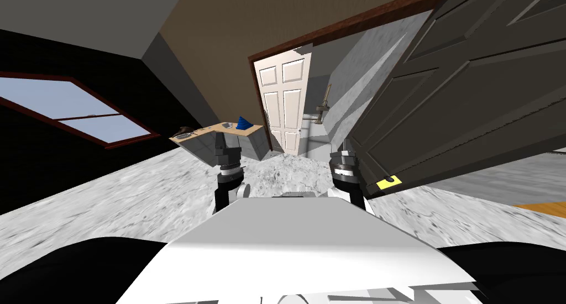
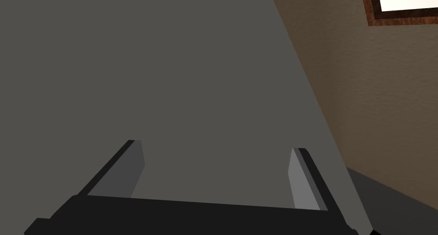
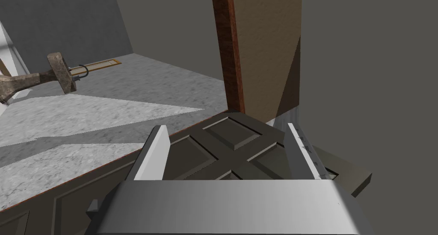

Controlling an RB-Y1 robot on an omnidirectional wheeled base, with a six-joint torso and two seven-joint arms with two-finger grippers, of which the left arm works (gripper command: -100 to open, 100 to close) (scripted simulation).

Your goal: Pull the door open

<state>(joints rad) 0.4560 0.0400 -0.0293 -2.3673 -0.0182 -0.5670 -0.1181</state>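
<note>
Dark panelled door (image 1: 470, 85) on the right, swung well out from the red-brown door frame (image 1: 342, 27), free lower corner close to the right arm. Small yellow handle plate (image 1: 388, 181) at that corner, just beside the right gripper (image 3: 226, 126). Fingers there spread about a third of the view apart, gripping nothing. Panelled face of the door just beyond the tips, touching or not impossible to tell. Empty too, the left gripper (image 2: 216, 145): held forward on the left, blades wide apart, well away from the door.

Looks mostly done as a pull (opening through to the grey marbled floor (image 1: 166, 173) and a far white door (image 1: 284, 104) already broad).

Risks from here, by judgement only:
- No hold on the handle, so any further tug likely to slide off the flat face and leave the door in place.
- Close quarters, with the door's corner near the right forearm. Further swing towards the body liable to jam against that arm.
- Danger of thin blade fingers catching in a recessed moulding and twisting if dragged sideways.

Safer to close on the handle first, or to back the base away before pulling more.
</note>
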